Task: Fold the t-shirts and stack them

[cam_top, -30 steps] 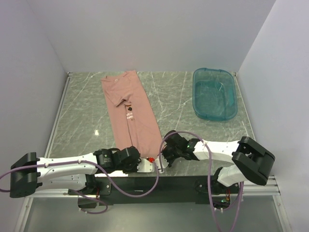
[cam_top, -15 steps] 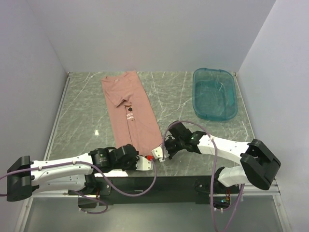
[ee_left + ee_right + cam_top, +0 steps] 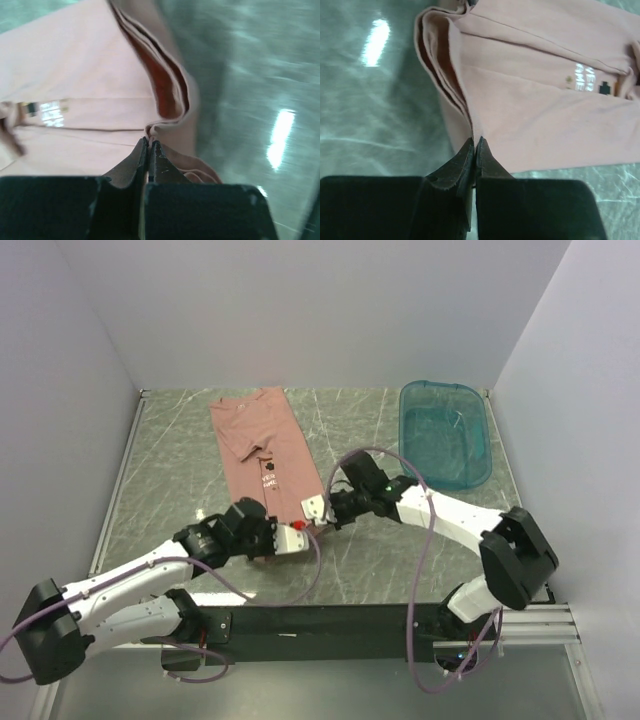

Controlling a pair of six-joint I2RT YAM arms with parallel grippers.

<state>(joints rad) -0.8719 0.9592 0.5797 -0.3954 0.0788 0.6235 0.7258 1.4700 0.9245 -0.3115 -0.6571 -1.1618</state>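
Observation:
A salmon-pink t-shirt (image 3: 265, 445) lies folded lengthwise into a long strip on the marble table, collar end far, with its small chest print (image 3: 270, 473) showing. My left gripper (image 3: 290, 533) is shut on the shirt's near hem at its left corner (image 3: 150, 131). My right gripper (image 3: 318, 508) is shut on the hem's right corner (image 3: 476, 131). Both hold the hem lifted off the table, folded back over the shirt's lower part. The layered hem edges show in both wrist views.
A translucent teal plastic tub (image 3: 444, 432) stands at the far right of the table (image 3: 380, 560). White walls close in the left, back and right sides. Purple cables loop from both arms near the front edge.
Both grippers have moved away from the front edge toward the far side, carrying the shirt's near hem up and over the shirt. The strip now looks shorter.

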